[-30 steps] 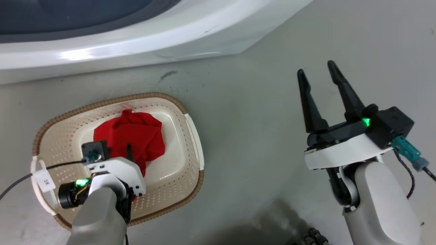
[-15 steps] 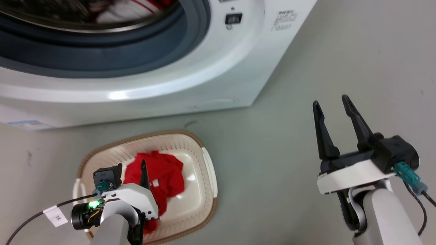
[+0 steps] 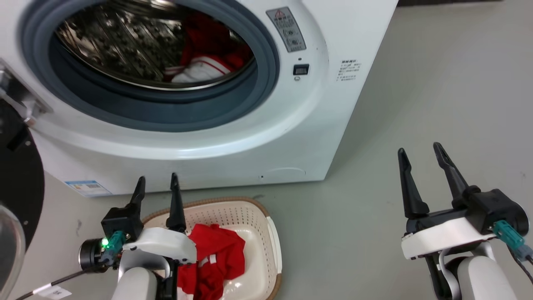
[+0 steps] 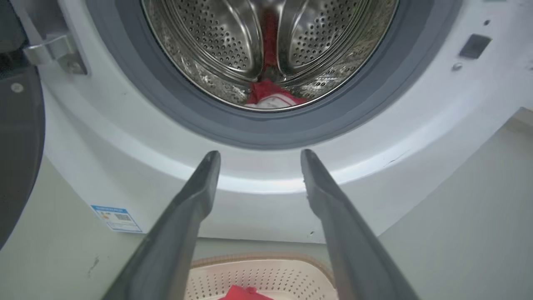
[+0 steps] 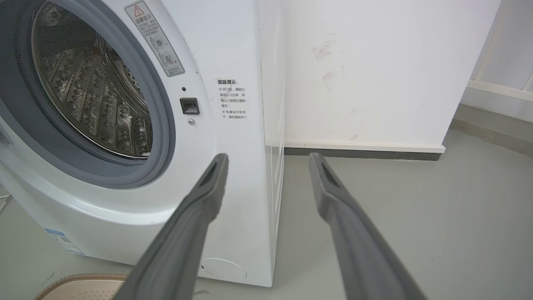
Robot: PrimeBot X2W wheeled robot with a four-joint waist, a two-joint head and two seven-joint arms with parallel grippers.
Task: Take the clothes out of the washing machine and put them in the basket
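Door (image 3: 18,183): round, black-framed, standing open at the far left.

Washing machine (image 3: 329,108): smooth glossy white casing with a curved front. A thick grey rubber ring (image 3: 266,75) surrounds the opening; behind it is a shiny, perforated steel drum (image 3: 112,46).

Striped garment (image 3: 200,74): soft and crumpled, white with thin red stripes and red parts. It lies at the bottom of the drum, towards the front.

Basket (image 3: 250,216): low, cream plastic with rows of small holes, rounded corners and a ribbed brown rim. It sits on the grey floor (image 3: 416,83) just before the machine.

Red garment (image 3: 225,250): bright red, bunched, small white patches showing. It lies inside the basket.

Left gripper (image 3: 157,177): above the basket's near-left part, its two long dark tapered fingers moderately apart, empty, touching nothing and aimed at the machine's front.

Right gripper (image 3: 419,147): well to the right over bare floor, fingers equally apart, empty.
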